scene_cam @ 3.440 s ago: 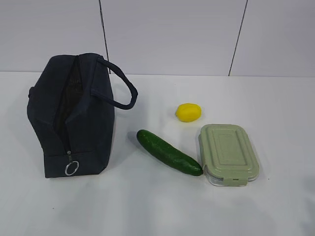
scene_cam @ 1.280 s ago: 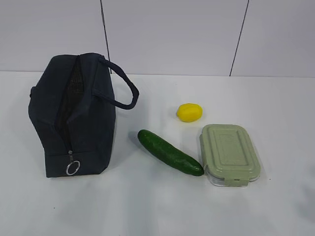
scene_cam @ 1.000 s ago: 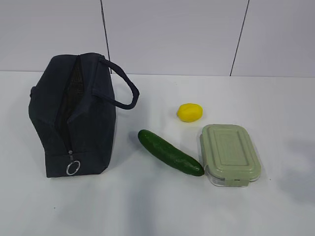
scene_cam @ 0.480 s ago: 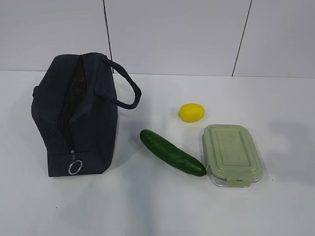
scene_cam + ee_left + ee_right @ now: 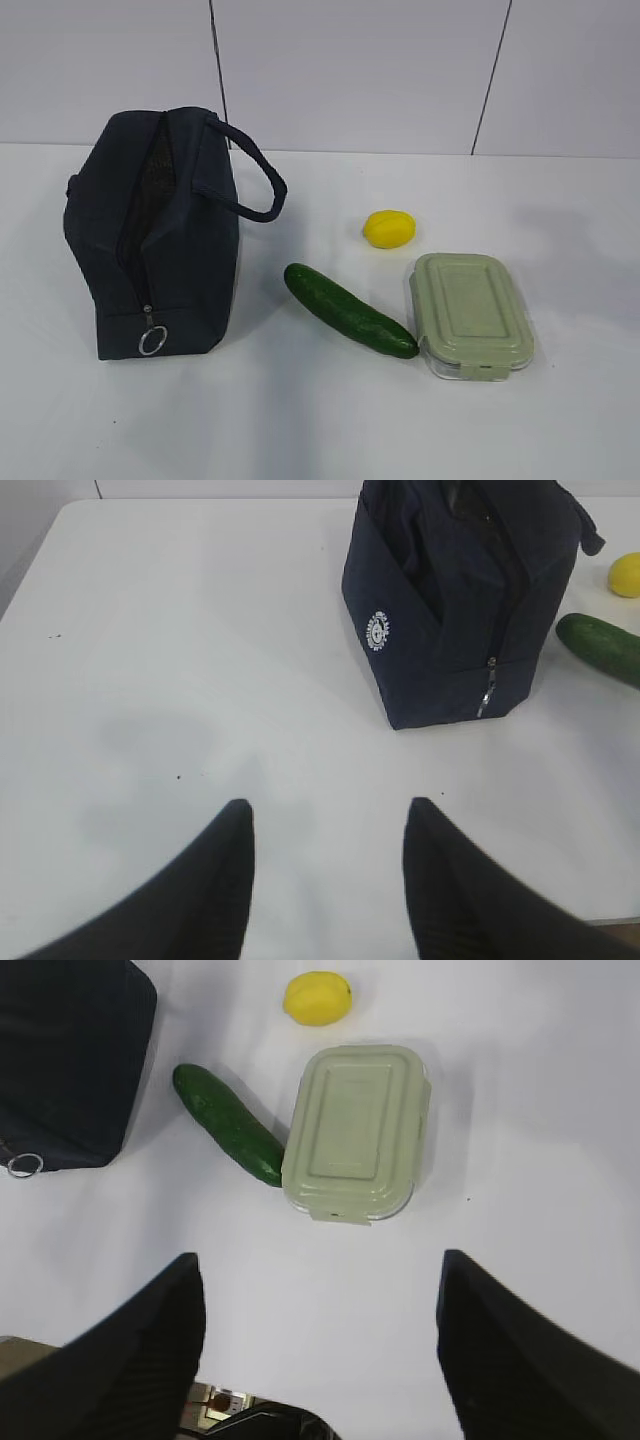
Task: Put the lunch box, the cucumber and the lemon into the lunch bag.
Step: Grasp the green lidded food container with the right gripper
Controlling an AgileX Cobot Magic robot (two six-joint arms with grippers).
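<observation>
From outside, the lunch bag [image 5: 150, 235] stands left, zipper partly open; cucumber [image 5: 349, 310], lemon [image 5: 389, 228] and lunch box [image 5: 471, 313] lie right. The left gripper [image 5: 325, 825] hovers spread and empty before the bag; widen its mouth first. The right gripper [image 5: 320, 1290], wide and empty, hangs short of the box.

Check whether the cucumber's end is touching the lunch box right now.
Touching, it appears. In the right wrist view the cucumber runs its near tip against the lunch box corner with no table showing between them; the exterior view shows the same.
</observation>
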